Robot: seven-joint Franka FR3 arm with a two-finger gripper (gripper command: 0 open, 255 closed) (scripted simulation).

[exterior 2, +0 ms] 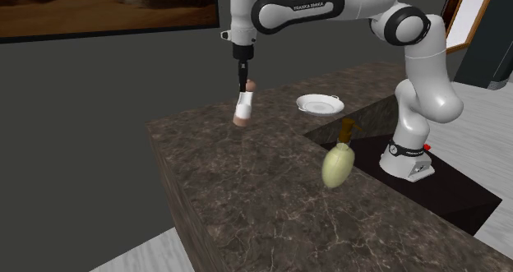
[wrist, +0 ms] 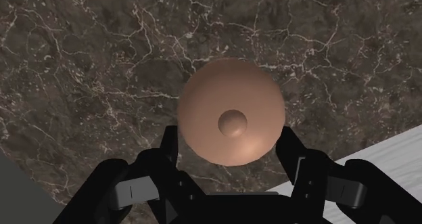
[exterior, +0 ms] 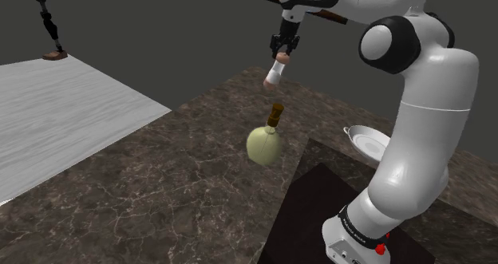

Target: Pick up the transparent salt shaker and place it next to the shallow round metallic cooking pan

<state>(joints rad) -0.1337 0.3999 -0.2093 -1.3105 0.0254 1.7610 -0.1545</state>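
**Hand:** The all-black two-finger hand [exterior: 281,53] points down from the white arm [exterior: 415,135], above the far part of the dark veined marble tabletop [exterior: 175,191]. It is closed on the task item. In the wrist view its fingers [wrist: 170,145] press against both sides of the item's rounded cap.

**Task item:** The small salt shaker [exterior: 274,72] has a white body and pinkish-brown rounded ends. It hangs from the hand by its upper part. In the second exterior view the salt shaker [exterior 2: 243,108] is tilted, with its lower end swung toward that view's left. It appears to be clear of the tabletop surface, though the gap cannot be confirmed. The wrist view looks straight down on its brown domed top [wrist: 230,101], with marble beneath.

**Reference item:** The shallow round silvery-white pan [exterior 2: 321,104] sits flat on the tabletop, to the second exterior view's right of the salt shaker and apart from it. In the shoulder view the arm partly covers the pan [exterior: 365,141].

**Other items:**
- A pale yellow-green round flask with a brown stopper [exterior: 265,141] stands on the tabletop between the salt shaker and the dark stand [exterior: 319,214]. It touches neither.
- A pale plank floor [exterior: 56,119] lies at the shoulder view's left.
- A framed brown picture [exterior 2: 107,7] hangs on the grey wall.
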